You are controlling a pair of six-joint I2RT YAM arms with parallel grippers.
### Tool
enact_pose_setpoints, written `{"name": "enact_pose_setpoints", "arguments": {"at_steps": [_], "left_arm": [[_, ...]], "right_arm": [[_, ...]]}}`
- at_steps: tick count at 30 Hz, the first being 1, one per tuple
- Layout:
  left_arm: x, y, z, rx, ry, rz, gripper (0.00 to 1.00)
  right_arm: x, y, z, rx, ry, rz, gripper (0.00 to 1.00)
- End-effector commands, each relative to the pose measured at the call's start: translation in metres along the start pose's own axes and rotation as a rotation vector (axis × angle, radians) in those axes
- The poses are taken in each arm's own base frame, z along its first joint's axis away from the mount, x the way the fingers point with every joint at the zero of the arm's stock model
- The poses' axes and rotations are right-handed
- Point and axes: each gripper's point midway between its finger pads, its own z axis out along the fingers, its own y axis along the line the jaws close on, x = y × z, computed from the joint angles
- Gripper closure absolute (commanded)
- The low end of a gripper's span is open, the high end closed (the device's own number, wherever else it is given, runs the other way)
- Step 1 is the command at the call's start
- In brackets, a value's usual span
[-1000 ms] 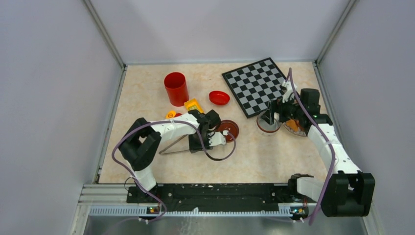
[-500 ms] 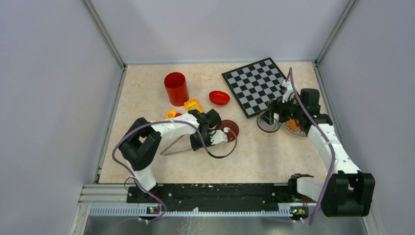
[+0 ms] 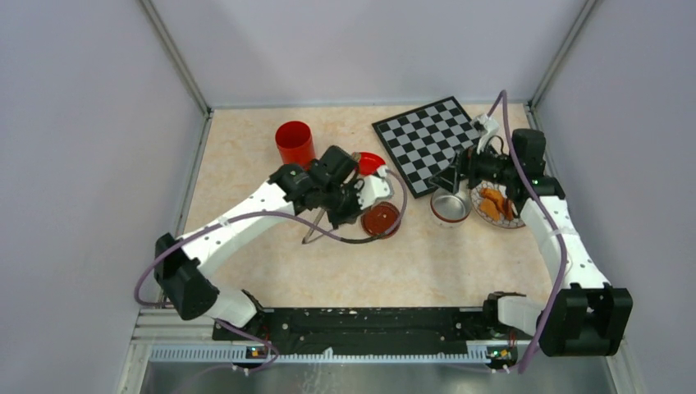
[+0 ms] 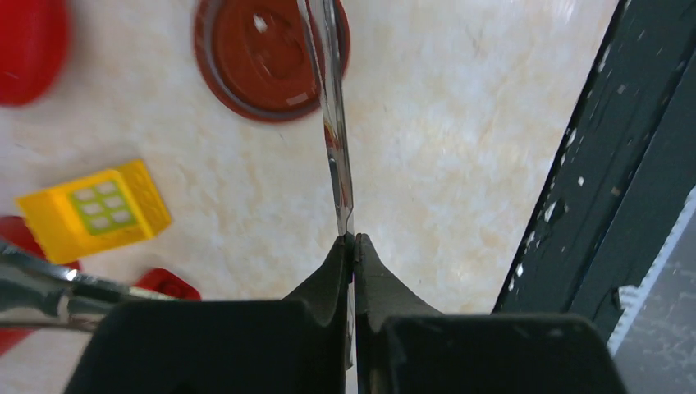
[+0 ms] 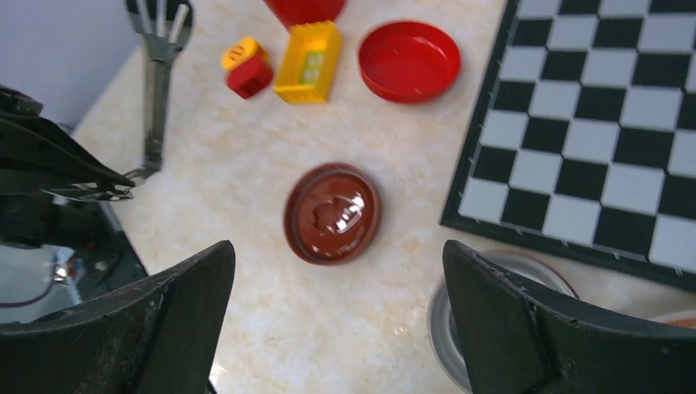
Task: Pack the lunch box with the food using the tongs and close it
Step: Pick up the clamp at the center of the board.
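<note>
**Item 1. Tongs (image 4: 332, 123), one.** Slim silver metal. The left gripper (image 4: 351, 240) has its jaws pressed together on one thin arm of the tongs, and that arm runs on past the fingertips and across the lid (image 4: 271, 57). A second silver length shows at the left edge of the left wrist view. From above, the tongs (image 3: 313, 234) hang below the gripper, near and to the left of the chessboard (image 3: 427, 144).

**Item 2. Lunch box (image 3: 450, 207), one.** A round steel pot with a reddish rim, uncovered. It stands just beside the chessboard's near-right edge. The right gripper (image 3: 451, 182) is above it with the jaws spread wide and nothing between them.

**Item 3. Lid, one.** Round and brown-red, lying flat off the chessboard's near corner, apart from the pot.

**Item 4. Food (image 3: 492, 203).** Orange-brown pieces on the plate (image 3: 492, 223), at least two; the exact count is too small to tell. The plate lies beyond the chessboard's near-right edge, just beside the lunch box.

**Item 5. Other stock.**
- One red bowl (image 5: 409, 49), just beside the chessboard's left edge.
- One red cup (image 3: 295, 144), upright, well left of the chessboard.
- One yellow block (image 5: 308, 61) with a panel of green-and-white squares, left of the bowl.
- One small yellow-and-red block (image 5: 246, 66), just beside the yellow one.
</note>
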Motion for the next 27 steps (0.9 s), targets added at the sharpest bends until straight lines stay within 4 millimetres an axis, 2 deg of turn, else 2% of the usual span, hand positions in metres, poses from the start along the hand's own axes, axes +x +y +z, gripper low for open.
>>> {"name": "enact_pose_setpoints", "arguments": {"at_steps": [1,5,7,9,10,14,19,23,27], "left_arm": [[-0.084,0.007,-0.072,-0.083,-0.348,0.027,1.0],[-0.129,0.026,-0.132,-0.073,-0.576,-0.044,1.0],[-0.139,0.043,-0.167,-0.073,-0.724,-0.087,1.0],[-0.148,0.048,-0.195,-0.073,-0.855,-0.096,1.0],[-0.152,0.048,-0.203,-0.062,-0.883,-0.101,1.0],[-0.164,0.043,-0.22,0.056,-0.956,-0.157,1.0],[-0.176,0.046,-0.246,0.206,-1.072,-0.24,1.0],[-0.174,0.055,-0.257,0.308,-1.156,-0.329,1.0],[-0.168,0.051,-0.272,0.401,-1.297,-0.324,1.0]], "right_arm": [[-0.063,0.042,-0.005,-0.231,-0.132,-0.04,0.05],[-0.099,0.06,-0.007,-0.333,-0.236,0.003,0.05],[-0.112,0.07,-0.008,-0.376,-0.269,0.014,0.05],[-0.12,0.082,-0.006,-0.419,-0.279,0.021,0.05],[-0.122,0.089,-0.004,-0.443,-0.279,0.028,0.05],[-0.127,0.122,0.003,-0.552,-0.289,0.04,0.05],[-0.119,0.163,0.004,-0.745,-0.267,0.138,0.05],[-0.119,0.182,-0.003,-0.83,-0.289,0.171,0.05],[-0.109,0.192,0.006,-0.847,-0.254,0.211,0.05]]}}
